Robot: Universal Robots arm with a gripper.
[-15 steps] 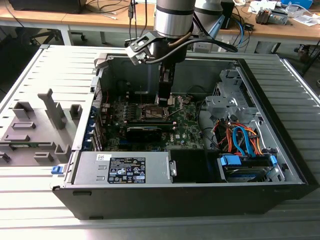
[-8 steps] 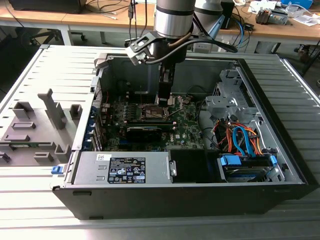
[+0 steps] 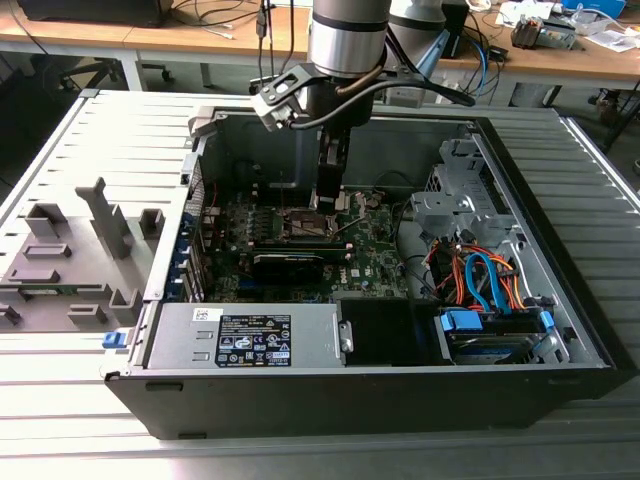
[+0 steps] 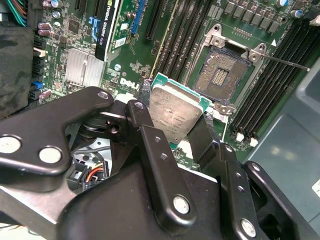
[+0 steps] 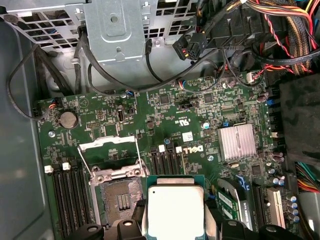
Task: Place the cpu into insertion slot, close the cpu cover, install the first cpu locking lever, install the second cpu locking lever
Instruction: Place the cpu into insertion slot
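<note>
My gripper [image 4: 175, 120] is shut on the cpu [image 4: 176, 111], a small square chip with a silver-grey top and a green edge, held by two opposite sides between the black fingers [image 4: 142, 125]. The first wrist view shows the cpu [image 5: 175, 210] hanging above the board, just beside the insertion slot [image 5: 120, 201]. The slot [image 4: 220, 75] is bare, with a dark centre and a metal rim. Its cpu cover [image 5: 107, 142] stands swung up on the slot's far side. Thin locking levers [image 5: 140, 156] are raised beside it. In the exterior view the gripper [image 3: 330, 200] reaches down into the open computer case, over the slot [image 3: 300, 222].
The green motherboard [image 5: 165, 107] carries black memory slots [image 4: 175, 35], a finned heatsink [image 5: 237, 142] and a black graphics card [image 3: 290, 262]. Cables and a drive cage [image 3: 480, 270] fill the case at the exterior view's right. Grey fixtures [image 3: 70, 260] stand on the table at its left.
</note>
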